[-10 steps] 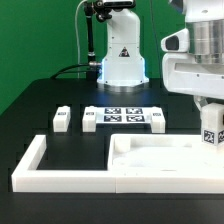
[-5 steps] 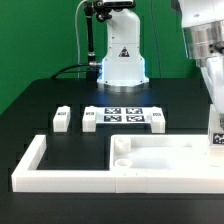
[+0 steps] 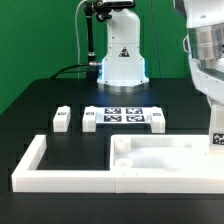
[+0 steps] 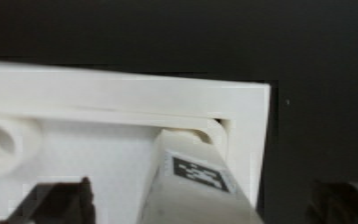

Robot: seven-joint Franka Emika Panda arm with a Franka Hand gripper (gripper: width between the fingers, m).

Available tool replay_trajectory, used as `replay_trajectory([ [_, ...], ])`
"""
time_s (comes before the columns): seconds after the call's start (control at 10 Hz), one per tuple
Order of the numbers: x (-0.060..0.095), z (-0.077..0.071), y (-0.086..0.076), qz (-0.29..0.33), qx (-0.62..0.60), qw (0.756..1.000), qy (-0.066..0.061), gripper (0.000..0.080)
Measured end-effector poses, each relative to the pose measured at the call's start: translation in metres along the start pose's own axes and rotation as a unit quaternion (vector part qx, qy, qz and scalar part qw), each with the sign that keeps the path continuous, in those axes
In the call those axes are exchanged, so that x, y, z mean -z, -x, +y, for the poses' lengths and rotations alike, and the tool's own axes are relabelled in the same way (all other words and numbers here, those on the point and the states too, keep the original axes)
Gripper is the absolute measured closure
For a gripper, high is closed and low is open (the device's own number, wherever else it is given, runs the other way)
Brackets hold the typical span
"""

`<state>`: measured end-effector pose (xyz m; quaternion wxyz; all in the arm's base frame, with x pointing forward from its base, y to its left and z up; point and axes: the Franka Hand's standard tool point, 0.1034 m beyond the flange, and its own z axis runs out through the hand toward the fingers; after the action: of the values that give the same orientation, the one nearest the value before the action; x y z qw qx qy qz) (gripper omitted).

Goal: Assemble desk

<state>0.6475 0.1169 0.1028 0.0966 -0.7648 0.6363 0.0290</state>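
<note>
Tagged leg (image 4: 199, 172) upright between spread fingers (image 4: 55, 200) of gripper (image 4: 202, 202), touched by neither, far end in corner hole (image 4: 211, 127) of tabletop (image 4: 105, 100) just past fingertips; gripper rotated since a second ago, leg hardly shifted: probably one screw-turn done, regrasp next.

The marker board (image 3: 122, 116) lies beyond the border rail (image 3: 30, 163).

The black table (image 3: 40, 100) carries the marker board (image 3: 123, 116) in its middle, with one short white leg (image 3: 158, 120) just beside it at the exterior view's right. A second leg (image 3: 89, 119) and a third leg (image 3: 62, 119) stand at its left. Nearer the camera lie the white border rail (image 3: 35, 160) and the tabletop panel (image 3: 165, 155), inside the rail's corner
</note>
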Motion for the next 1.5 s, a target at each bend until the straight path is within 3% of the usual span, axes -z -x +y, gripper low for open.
replay_trajectory([
  [0.1, 0.002, 0.001, 0.003, 0.004, 0.085, 0.996, 0.004, 0.0164],
  [0.5, 0.002, 0.004, 0.003, 0.008, 0.220, 0.975, 0.005, 0.0151],
  [0.7, 0.003, 0.006, -0.015, 0.039, 0.414, 0.909, 0.034, 0.0151],
  [0.8, 0.002, 0.004, -0.017, 0.045, 0.466, 0.883, 0.037, 0.0151],
  [0.9, 0.001, 0.004, -0.016, 0.045, 0.456, 0.888, 0.037, 0.0151],
  [1.1, 0.001, 0.004, -0.016, 0.045, 0.450, 0.891, 0.036, 0.0403],
  [1.2, 0.001, 0.004, -0.016, 0.046, 0.414, 0.908, 0.034, 0.0403],
  [1.3, 0.001, 0.005, -0.016, 0.048, 0.379, 0.924, 0.033, 0.0511],
  [1.5, 0.001, 0.005, -0.015, 0.049, 0.334, 0.941, 0.031, 0.0511],
])
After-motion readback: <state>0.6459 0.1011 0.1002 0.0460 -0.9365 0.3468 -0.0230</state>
